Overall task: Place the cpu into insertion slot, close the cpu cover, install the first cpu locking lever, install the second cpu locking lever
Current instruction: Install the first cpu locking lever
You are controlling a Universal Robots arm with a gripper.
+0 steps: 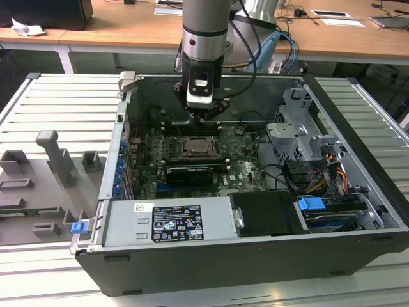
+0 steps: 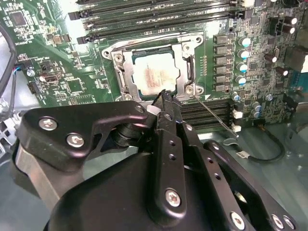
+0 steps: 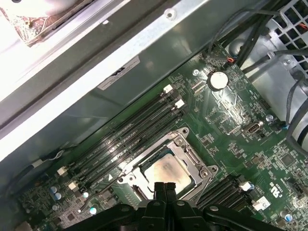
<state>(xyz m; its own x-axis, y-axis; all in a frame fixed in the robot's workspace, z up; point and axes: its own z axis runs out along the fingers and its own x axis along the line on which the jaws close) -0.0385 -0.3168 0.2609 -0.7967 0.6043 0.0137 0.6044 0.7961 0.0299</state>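
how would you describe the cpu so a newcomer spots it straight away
Inside the open computer case lies a green circuit board. Near its middle, a silvery metal frame surrounds the cpu: the one pale tan square, unlike the long black memory slots.

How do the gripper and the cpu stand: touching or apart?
Cannot tell. In the second wrist view the gripper tips overlap the near edge of the cpu, hiding any contact or gap beneath them.

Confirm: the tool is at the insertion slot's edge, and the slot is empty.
Not empty: the second wrist view shows the cpu lying in the insertion slot. The tool is indeed at the slot's edge.
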